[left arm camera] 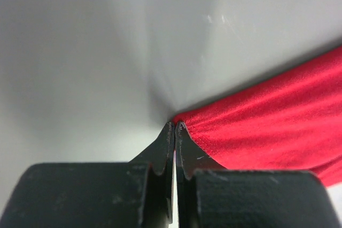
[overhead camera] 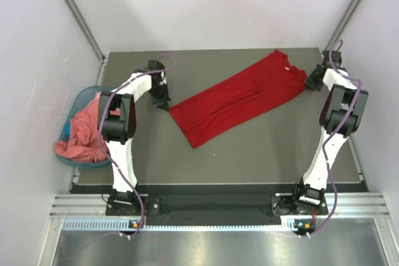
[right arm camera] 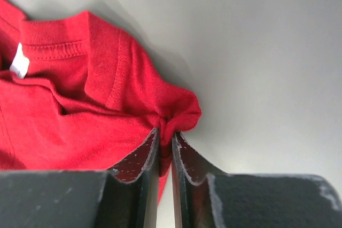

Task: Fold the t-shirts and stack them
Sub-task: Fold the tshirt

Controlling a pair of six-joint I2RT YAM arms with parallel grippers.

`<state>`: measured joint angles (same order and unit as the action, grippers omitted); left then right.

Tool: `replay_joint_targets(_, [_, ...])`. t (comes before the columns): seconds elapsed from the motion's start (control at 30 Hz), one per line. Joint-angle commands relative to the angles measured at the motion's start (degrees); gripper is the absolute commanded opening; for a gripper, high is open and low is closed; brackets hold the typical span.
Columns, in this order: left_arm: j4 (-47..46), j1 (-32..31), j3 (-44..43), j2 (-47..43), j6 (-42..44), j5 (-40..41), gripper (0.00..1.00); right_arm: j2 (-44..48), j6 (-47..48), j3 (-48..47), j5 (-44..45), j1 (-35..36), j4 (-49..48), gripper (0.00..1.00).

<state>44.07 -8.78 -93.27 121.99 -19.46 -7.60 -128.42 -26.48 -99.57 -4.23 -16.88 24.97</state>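
Note:
A deep red t-shirt (overhead camera: 240, 101) lies folded into a long band, stretched diagonally across the dark table. My left gripper (overhead camera: 163, 103) is at its lower-left hem corner. In the left wrist view that gripper (left arm camera: 175, 125) is shut, with the hem corner of the red shirt (left arm camera: 278, 116) pinched at its tips. My right gripper (overhead camera: 310, 83) is at the shirt's upper-right end, near the collar. In the right wrist view it (right arm camera: 165, 134) is shut on a bunched fold of the red cloth (right arm camera: 80, 116), close to the white neck label (right arm camera: 20, 61). A salmon-pink t-shirt (overhead camera: 81, 132) hangs crumpled over the basket.
A teal plastic basket (overhead camera: 78, 101) stands off the table's left edge, against the left wall. The dark table top (overhead camera: 262, 154) runs between white walls at the back and sides. Both arm bases sit on the metal rail at the near edge.

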Motion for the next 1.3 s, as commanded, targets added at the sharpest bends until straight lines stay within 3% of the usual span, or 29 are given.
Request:
replay_joint_targets(0.0, [3.3, -0.9, 3.6, -2.8, -3.2, -2.3, 0.00, -3.0, 3.2, -6.4, 3.9, -2.3, 2.8, 0.14])
replay_joint_targets(0.17, [0.7, -1.3, 6.6, -4.0, -4.3, -4.8, 0.00, -2.8, 3.6, -9.9, 3.9, -2.5, 6.8, 0.20])
replay_joint_targets(0.3, [0.3, -1.5, 7.1, -3.8, -3.6, -4.8, 0.00, 3.2, -0.7, -5.1, 1.6, -2.2, 9.1, 0.37])
replay_joint_targets(0.43, [-0.7, -1.5, 7.6, -4.2, -3.3, -4.3, 0.00, 16.1, -1.0, 8.8, 0.2, -0.4, 8.3, 0.46])
replay_joint_targets(0.63, [-2.5, -1.5, 8.1, -4.1, -3.2, -4.5, 0.00, 32.1, 0.2, 27.9, -4.0, 7.2, 5.9, 0.47])
replay_joint_targets(0.93, [-2.9, -1.6, 7.9, -4.5, -2.3, -4.4, 0.00, 47.8, -14.9, 47.0, -3.8, 30.0, -0.2, 0.46])
replay_joint_targets(1.03, [-3.0, -1.6, 8.1, -4.8, -2.5, -5.4, 0.00, 48.4, -20.8, 47.5, 0.4, 42.4, -2.9, 0.46])
replay_joint_targets(1.27, [-3.3, -1.6, 8.5, -4.7, -2.5, -5.5, 0.00, 38.4, -24.8, 39.8, 8.7, 58.5, -3.2, 0.46])
